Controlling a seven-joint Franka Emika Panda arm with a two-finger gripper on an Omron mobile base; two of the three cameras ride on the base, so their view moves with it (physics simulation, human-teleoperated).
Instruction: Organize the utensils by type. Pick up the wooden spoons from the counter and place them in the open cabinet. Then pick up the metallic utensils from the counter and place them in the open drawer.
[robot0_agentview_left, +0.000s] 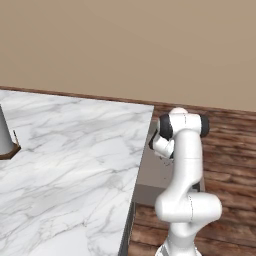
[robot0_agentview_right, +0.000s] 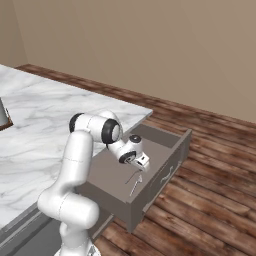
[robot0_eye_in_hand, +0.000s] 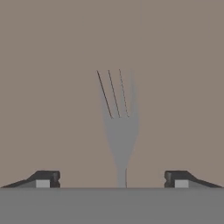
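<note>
- Left base view: the arm bends down at centre right, beside the counter (robot0_agentview_left: 75, 150) edge; the open drawer (robot0_agentview_left: 157, 172) lies behind it.
- Right base view: the gripper (robot0_agentview_right: 141, 162) hangs at frame centre over the drawer floor, just above a metal fork (robot0_agentview_right: 135, 184) lying there.
- Hand view: both fingertips (robot0_eye_in_hand: 43, 178) stand wide apart at the bottom corners, holding nothing; the fork (robot0_eye_in_hand: 120, 127) lies flat between them.

Fork (robot0_eye_in_hand: 120, 131) on bare drawer floor (robot0_eye_in_hand: 52, 87)

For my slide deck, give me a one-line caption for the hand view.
Open gripper poised above a metal fork lying flat on the grey-brown floor of the open drawer.
</note>
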